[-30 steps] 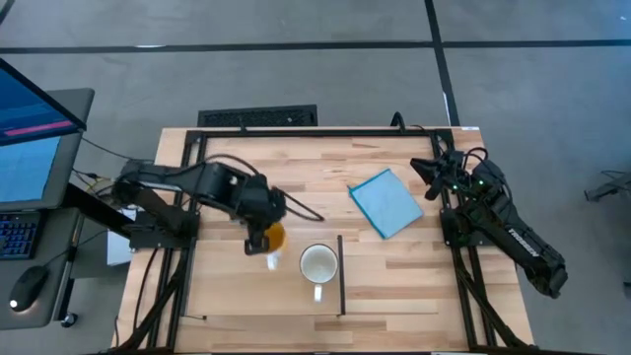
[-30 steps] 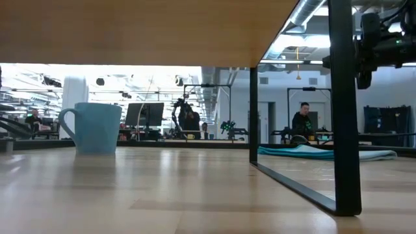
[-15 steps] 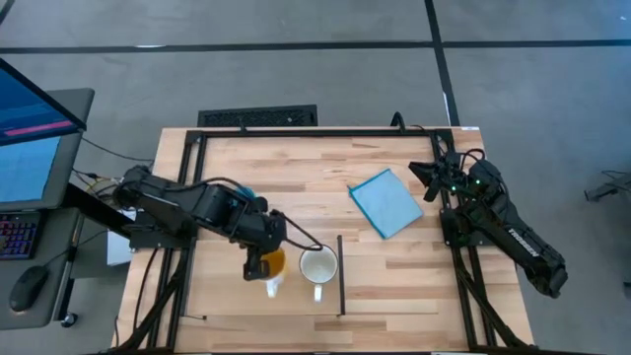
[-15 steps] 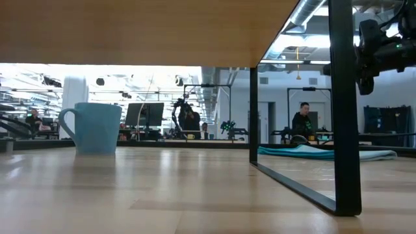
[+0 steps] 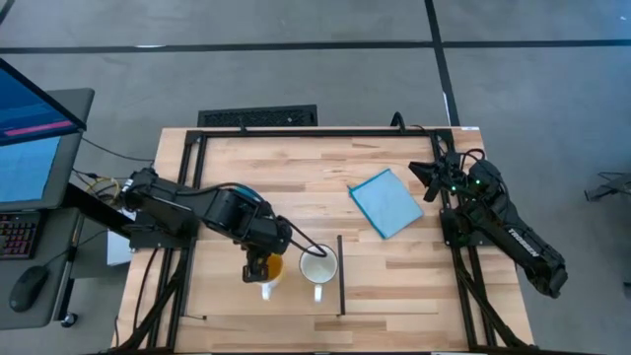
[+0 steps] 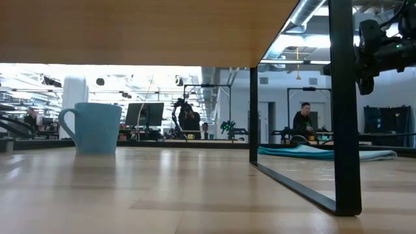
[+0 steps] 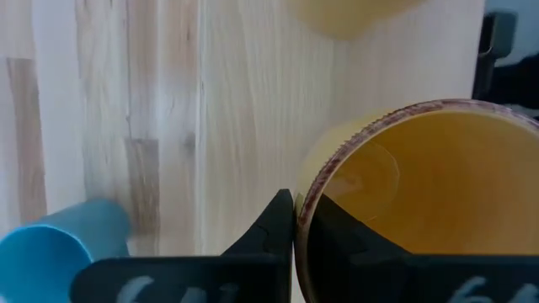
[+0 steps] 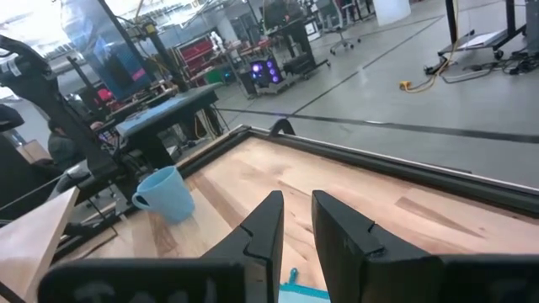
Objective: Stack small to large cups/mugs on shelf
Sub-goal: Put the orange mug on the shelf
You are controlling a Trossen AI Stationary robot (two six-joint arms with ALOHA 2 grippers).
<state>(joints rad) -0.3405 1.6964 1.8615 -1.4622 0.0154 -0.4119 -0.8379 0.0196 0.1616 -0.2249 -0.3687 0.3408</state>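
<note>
My left gripper [image 5: 260, 268] is shut on the orange mug [image 5: 273, 263], just left of the white mug [image 5: 317, 266], which stands mouth up on the shelf beside its black strip [image 5: 341, 276]. The shelf [image 5: 394, 281] lies to the left of the strip; the low view shows its wooden underside [image 6: 143, 29]. The light-blue mug [image 6: 94, 127] stands on its base on the table. It also shows in the right wrist view [image 8: 164, 195] and the left wrist view [image 7: 42, 252]. My right gripper [image 5: 432, 179] waits at the table's right edge, its fingers [image 8: 265, 227] a narrow gap apart and empty. My left gripper pinches the orange mug's wall at the rim [image 7: 300, 202], with one finger [image 7: 274, 223] outside and one [image 7: 337, 231] inside. The fingers come from above, pointing down. The mug hangs mouth up below them. Its base is clear of the table.
A flat light-blue cloth [image 5: 386, 202] lies at the far right of the table. The shelf's black posts [image 6: 343, 104] stand on the tabletop. A monitor and keyboard [image 5: 30, 148] stand off the table's left side. People show in the room beyond the table.
My left gripper has carried the orange mug toward the table's near edge. It now sits just left of the white mug. The mug has stayed mouth up in the hold.
</note>
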